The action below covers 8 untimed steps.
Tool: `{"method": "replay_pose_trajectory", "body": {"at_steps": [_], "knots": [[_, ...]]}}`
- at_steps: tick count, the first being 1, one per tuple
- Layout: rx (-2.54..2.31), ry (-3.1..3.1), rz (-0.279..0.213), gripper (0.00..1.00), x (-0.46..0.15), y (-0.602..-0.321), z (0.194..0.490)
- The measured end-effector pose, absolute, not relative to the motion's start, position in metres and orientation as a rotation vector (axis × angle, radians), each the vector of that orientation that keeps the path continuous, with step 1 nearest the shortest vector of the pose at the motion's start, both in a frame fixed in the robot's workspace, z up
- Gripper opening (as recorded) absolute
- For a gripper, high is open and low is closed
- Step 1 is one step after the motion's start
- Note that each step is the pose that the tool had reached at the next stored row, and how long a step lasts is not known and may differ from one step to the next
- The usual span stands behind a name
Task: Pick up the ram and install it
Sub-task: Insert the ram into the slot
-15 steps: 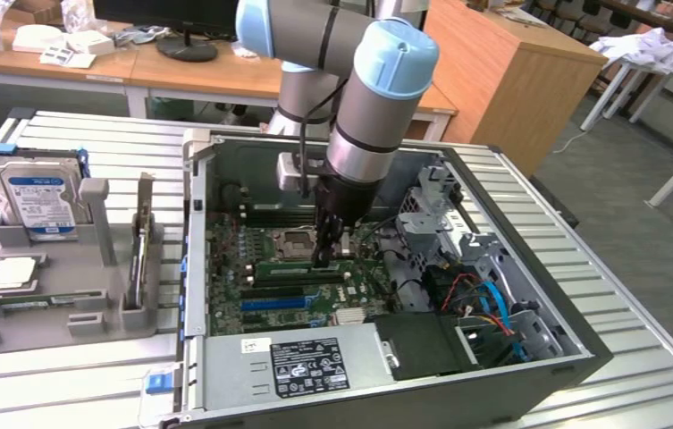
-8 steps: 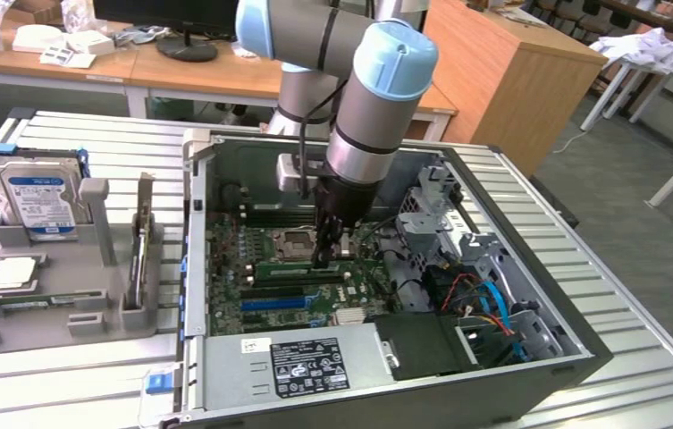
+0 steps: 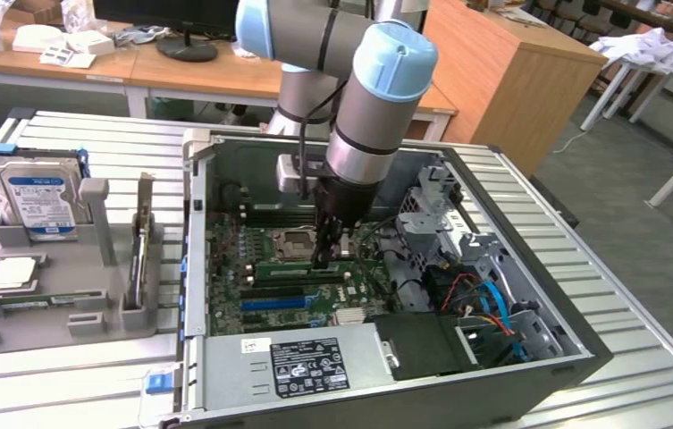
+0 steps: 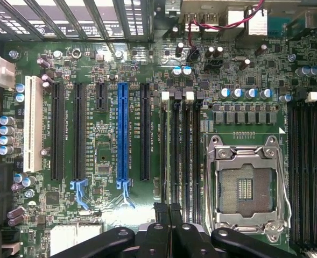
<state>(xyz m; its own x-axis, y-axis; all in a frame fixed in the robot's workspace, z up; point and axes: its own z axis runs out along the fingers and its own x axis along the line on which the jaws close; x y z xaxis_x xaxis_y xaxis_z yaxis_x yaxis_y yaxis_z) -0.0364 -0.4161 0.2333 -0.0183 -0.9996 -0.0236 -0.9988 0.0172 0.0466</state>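
Install step, likely. Black pincer (image 4: 168, 210) pressed together over black memory slots (image 4: 180, 145) beside silver CPU socket (image 4: 244, 185); ram grip unclear. Needs square slot alignment.

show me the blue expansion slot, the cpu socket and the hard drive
blue expansion slot (image 4: 123, 131), wrist view, middle of its length
cpu socket (image 4: 245, 188), wrist view, the contact field at its centre
hard drive (image 3: 33, 195), exterior view, its blue-white label
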Motion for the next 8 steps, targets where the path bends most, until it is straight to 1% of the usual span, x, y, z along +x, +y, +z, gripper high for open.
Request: {"method": "replay_pose_trajectory", "body": {"at_steps": [8], "knots": [[2.190,-2.229,-0.078,0.11,-0.0364,-0.4161,0.2325]]}}
